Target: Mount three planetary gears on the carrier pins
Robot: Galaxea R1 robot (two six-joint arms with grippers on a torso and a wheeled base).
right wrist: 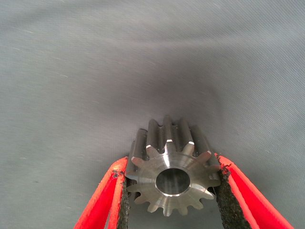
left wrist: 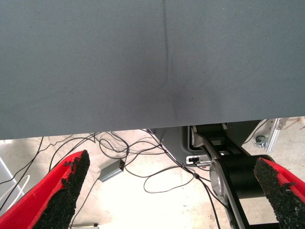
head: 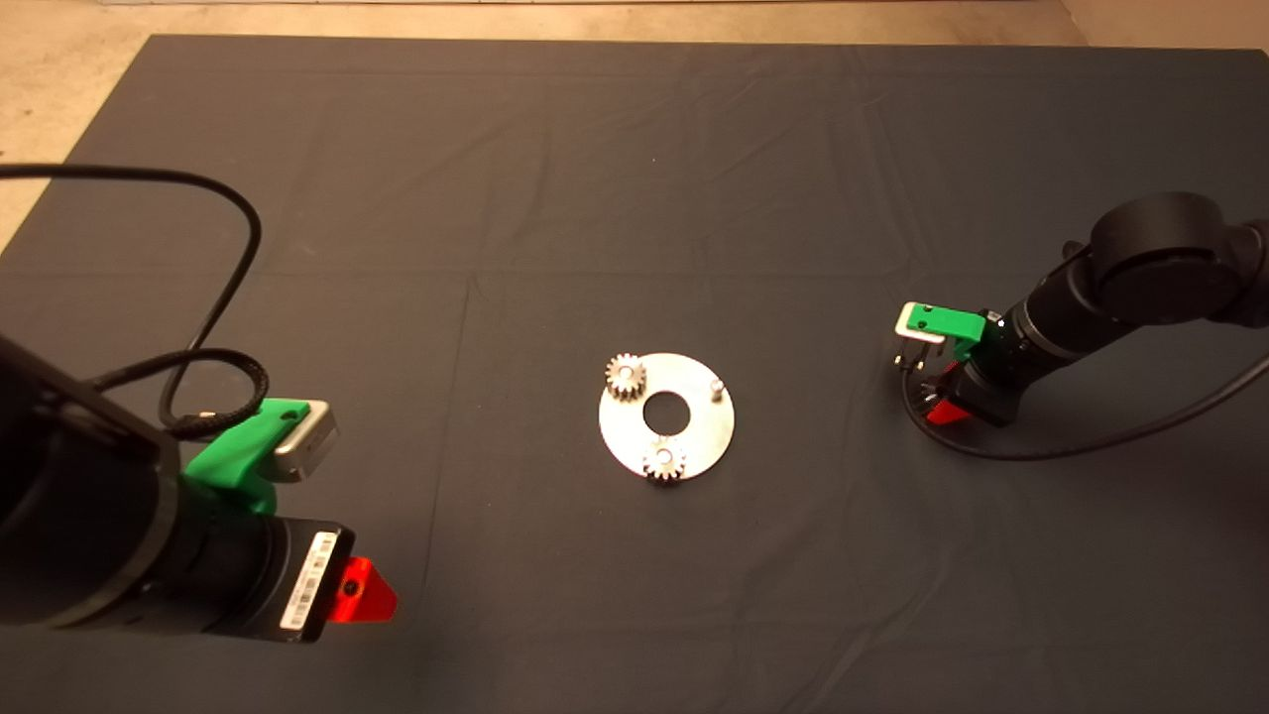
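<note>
Clamped in the right pincer [right wrist: 171, 191], well right of the shiny round metal disc [head: 706, 428]: a silvery toothed spur gear [right wrist: 172, 180]. Two gears seated; next, probably onto the bare stud [head: 716, 388]. Left pincer [left wrist: 171, 191] gapes wide, parked lower-left.

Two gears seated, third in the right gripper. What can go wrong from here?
1. The right gripper pinches the third silvery toothed gear only by its teeth, so it may tilt or slip.
2. The bare silver pin on the shiny round disc is thin; a slightly off bore would jam or shove the disc.
3. The seated gears may get knocked.
</note>
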